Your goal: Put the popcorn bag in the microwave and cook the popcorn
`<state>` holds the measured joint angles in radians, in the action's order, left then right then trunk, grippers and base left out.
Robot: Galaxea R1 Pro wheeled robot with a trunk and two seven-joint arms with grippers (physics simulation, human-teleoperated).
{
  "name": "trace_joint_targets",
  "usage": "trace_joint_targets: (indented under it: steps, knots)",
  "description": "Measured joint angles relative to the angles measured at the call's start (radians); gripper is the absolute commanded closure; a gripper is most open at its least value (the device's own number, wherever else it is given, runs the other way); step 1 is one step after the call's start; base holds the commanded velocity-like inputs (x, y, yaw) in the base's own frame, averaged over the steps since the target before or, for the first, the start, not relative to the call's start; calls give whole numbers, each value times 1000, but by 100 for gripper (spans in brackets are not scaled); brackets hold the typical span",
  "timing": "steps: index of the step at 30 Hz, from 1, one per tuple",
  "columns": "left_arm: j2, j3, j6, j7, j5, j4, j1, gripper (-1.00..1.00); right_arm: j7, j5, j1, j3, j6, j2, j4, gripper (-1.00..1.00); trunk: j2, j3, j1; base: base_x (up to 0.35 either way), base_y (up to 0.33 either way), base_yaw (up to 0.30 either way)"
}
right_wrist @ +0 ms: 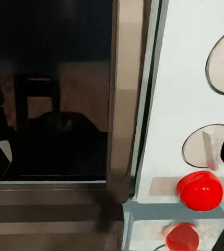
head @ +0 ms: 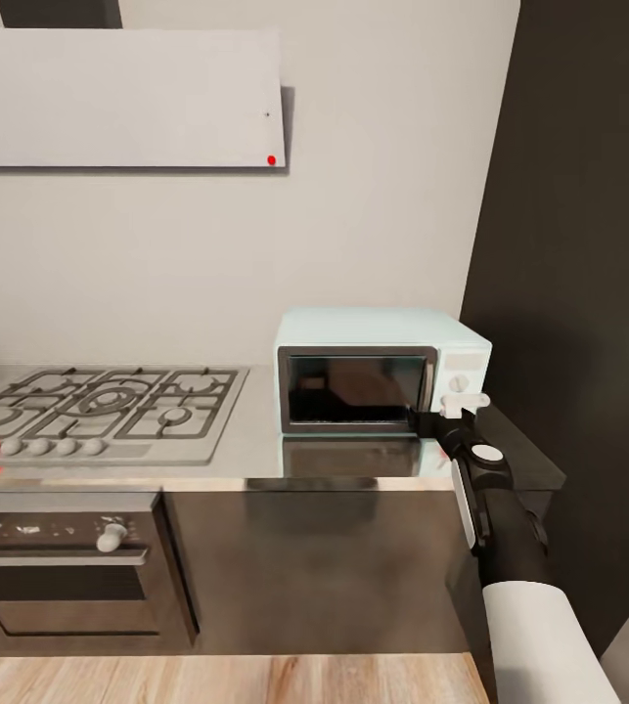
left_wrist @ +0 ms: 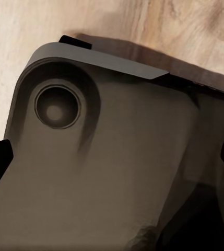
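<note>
The right tool (head: 451, 418), fingers spread, hovers at the closed microwave (head: 381, 370) door's right edge on the counter (head: 255, 452); that rigid door likely needs a firm pull at its seam.

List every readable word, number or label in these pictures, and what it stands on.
None can be read.
The microwave control panel shows knobs and a red light, no lettering.
The oven panel carries pale marks too small to read.
The hood shows a red dot, no text.
</note>
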<state>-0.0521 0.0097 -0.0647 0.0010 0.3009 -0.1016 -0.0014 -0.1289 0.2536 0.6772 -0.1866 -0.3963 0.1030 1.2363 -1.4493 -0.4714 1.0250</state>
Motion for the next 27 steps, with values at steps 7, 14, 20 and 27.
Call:
trace_joint_targets:
  steps: [7, 14, 20, 27]
  knots:
    - [-1, 1, 0, 0, 0, 0, 0, -100, 0, 2, 0, 0, 0, 0, 0, -100, 0, 0, 0, 0, -8, 0]
    - [-1, 1, 0, 0, -1, 0, 0, -100, 1, 1, 0, 1, 0, 0, 0, -100, 0, 0, 0, 1, 0, 0]
    - [3, 0, 0, 0, 0, 1, 0, -100, 2, 3, 0, 0, 0, 0, 0, -100, 0, 0, 0, 94, 0, 0]
    - [2, 0, 0, 0, -1, 0, 0, -100, 2, 4, 0, 0, 0, 0, 0, -100, 0, 0, 0, 25, 0, 0]
